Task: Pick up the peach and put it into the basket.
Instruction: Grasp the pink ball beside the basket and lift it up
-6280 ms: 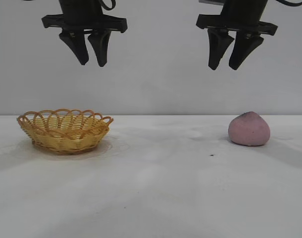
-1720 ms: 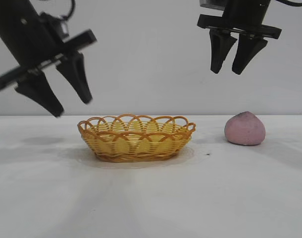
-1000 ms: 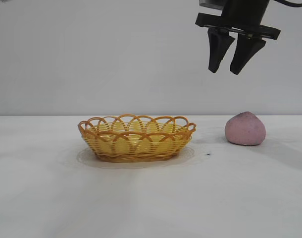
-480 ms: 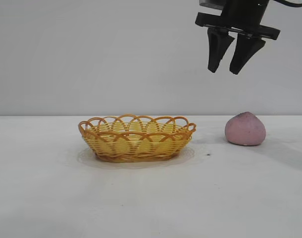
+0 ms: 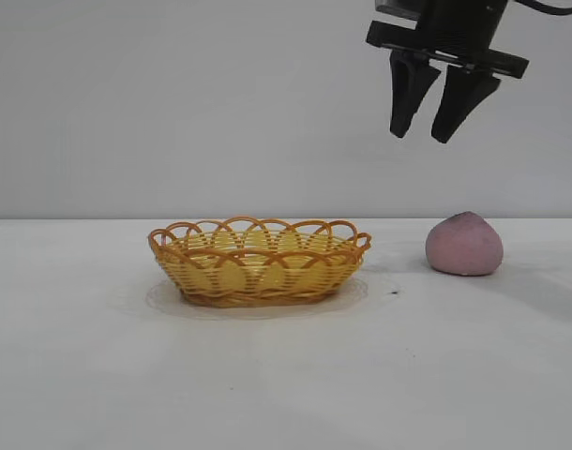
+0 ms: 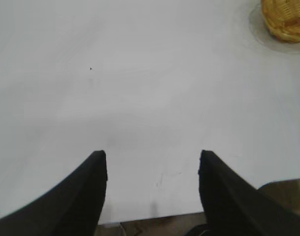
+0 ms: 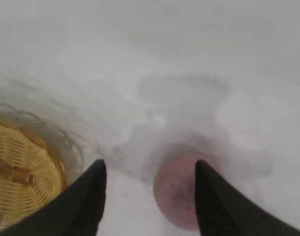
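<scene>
Exterior view showed right gripper (image 5: 433,129) hung parted, empty, high above peach (image 5: 464,244); best lowered straight, centred, before closing; basket (image 5: 259,261) waited nearby.

You get soft, even light from above in the exterior view, with faint shadows pooling under the basket (image 5: 259,262) and beside the peach (image 5: 464,244). Your right wrist view is hazy and out of focus, so the peach looks smeared. Your left wrist view is brighter and sharper, with no hard glare.
</scene>
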